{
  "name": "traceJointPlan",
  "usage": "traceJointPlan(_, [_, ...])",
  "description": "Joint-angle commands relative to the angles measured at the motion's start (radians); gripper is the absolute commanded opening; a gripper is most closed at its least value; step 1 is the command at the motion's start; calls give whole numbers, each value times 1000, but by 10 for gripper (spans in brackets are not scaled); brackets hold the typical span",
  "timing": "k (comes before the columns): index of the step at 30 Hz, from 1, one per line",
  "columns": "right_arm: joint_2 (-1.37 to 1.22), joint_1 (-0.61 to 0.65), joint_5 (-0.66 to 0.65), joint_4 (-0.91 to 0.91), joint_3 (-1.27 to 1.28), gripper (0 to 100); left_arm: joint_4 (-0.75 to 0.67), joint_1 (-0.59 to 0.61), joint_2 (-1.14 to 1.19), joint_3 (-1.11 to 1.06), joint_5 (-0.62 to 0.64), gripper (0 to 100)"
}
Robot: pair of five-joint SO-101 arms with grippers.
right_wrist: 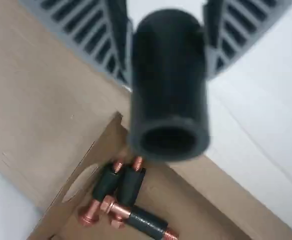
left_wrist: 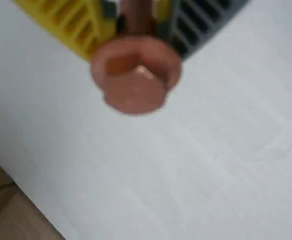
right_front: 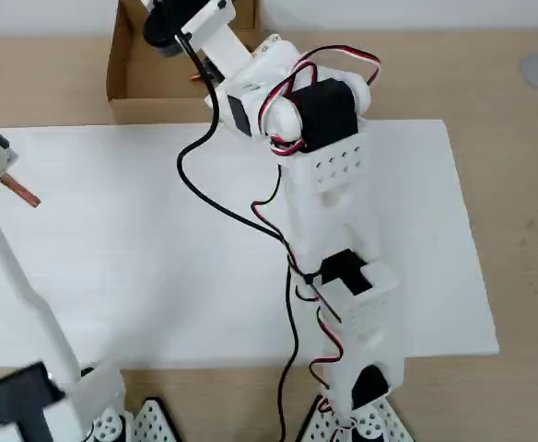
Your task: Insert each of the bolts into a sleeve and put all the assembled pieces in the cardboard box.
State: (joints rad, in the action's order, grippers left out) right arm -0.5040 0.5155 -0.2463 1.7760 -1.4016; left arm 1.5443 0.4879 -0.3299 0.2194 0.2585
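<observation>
Clamps a copper-coloured flanged metal bolt (left_wrist: 136, 75) in the left fingers (left_wrist: 71, 22) well apart from the open brown cardboard box (right_front: 114, 55), pinches a black cylindrical sleeve (right_wrist: 168, 85) in the right fingers (right_wrist: 76, 30) above that box and its assembled pieces (right_wrist: 128, 200), probably risking, on any slackening, an unfilled sleeve falling in.

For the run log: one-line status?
left end effector: shut on bolt, over white mat | right end effector: shut on sleeve, over cardboard box | inside: three assembled pieces

Copper bolt (left_wrist: 136, 75) and empty black sleeve (right_wrist: 168, 85) held aloft; three assembled pieces (right_wrist: 131, 187) lie in cardboard box (right_wrist: 201, 200)
</observation>
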Motion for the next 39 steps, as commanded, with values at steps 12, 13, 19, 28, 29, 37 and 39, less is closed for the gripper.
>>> traceJointPlan(12, [294,54,-26,17,344,10,-701,-54,-690,-965,-124,7])
traceJointPlan(13, [351,64,-14,15,473,10,-735,-54,-719,-1005,-124,7])
traceJointPlan(19, [750,64,37,-51,1040,10,-850,-54,-820,-1151,-118,7])
traceJointPlan(28, [1227,64,37,-446,1773,10,-855,-55,-865,-1180,-66,7])
traceJointPlan(29, [1248,64,38,-499,1837,10,-855,-61,-865,-1180,-58,7])
traceJointPlan(37, [1273,44,40,-835,2100,10,-852,-192,-892,-1206,-3,7])
traceJointPlan(39, [1271,41,38,-905,2157,10,-856,-236,-908,-1223,11,7])
